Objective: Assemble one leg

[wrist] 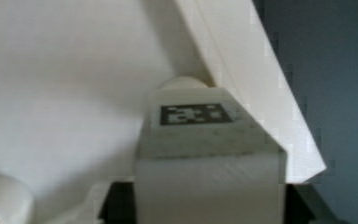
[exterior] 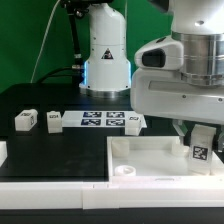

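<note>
1. The gripper is closed on the leg. The leg sits between the fingers, and its tagged side faces the wrist camera.
2. The leg's long axis runs straight out from the fingers along their own length, and it looks upright in the exterior view. Its free end points down at the tabletop.
3. The coming move turns on one relation. The leg's free end is right at the rim of the tabletop, where two sides seem to meet in a corner, so the seat for it should lie directly beyond the fingertips. As I judge it, only a short, straight push along the leg's axis remains, plus perhaps a twist.
4. A round socket shows at another corner of the tabletop, well off to the side of the fingers.
5. Three other legs lie loose far from the fingers, two to the left of the marker board and one at its right end in the exterior view.
6. Several things are hard to make out:
   - The leg's lower end is hidden behind its own body in the wrist view and is small in the exterior view, so I cannot tell whether it touches the tabletop or hangs just above it.
   - The fingers show only as a dark sliver beside the leg.
   - Any socket under the leg is covered.
</note>
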Available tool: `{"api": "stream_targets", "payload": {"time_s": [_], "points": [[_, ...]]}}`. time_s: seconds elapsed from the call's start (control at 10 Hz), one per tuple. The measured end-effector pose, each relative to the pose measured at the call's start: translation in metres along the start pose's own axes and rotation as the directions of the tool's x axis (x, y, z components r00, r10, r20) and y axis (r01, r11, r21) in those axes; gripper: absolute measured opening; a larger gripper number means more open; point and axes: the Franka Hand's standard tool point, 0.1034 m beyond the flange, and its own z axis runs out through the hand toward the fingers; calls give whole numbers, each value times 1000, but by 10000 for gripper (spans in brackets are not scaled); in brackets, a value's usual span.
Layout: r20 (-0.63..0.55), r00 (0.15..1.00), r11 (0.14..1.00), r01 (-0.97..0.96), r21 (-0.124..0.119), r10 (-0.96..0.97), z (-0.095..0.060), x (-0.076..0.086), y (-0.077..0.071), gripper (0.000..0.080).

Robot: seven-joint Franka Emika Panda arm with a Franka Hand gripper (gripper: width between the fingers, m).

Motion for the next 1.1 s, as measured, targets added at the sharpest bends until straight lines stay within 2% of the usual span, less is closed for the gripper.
{"api": "stream_targets", "payload": {"time_s": [0.3,0.4,0.5,0.7,0.9,1.0,1.1], "points": [[-3,964,964,-267,-10,267,1,-1,1,294],[-5,943,943,-332,-10,332,1,0,1,375],[-4,956,956,-295,-10,295,1,0,1,375],[-3,979,979,-205,-11,205,1,-4,-4,620],[-10,998,998,54,-11,-54,2,-4,-5,642],[-30,965,965,261,-12,-261,1,-5,-8,648],[-35,910,910,413,-24,-414,2,-7,-10,648]]}}
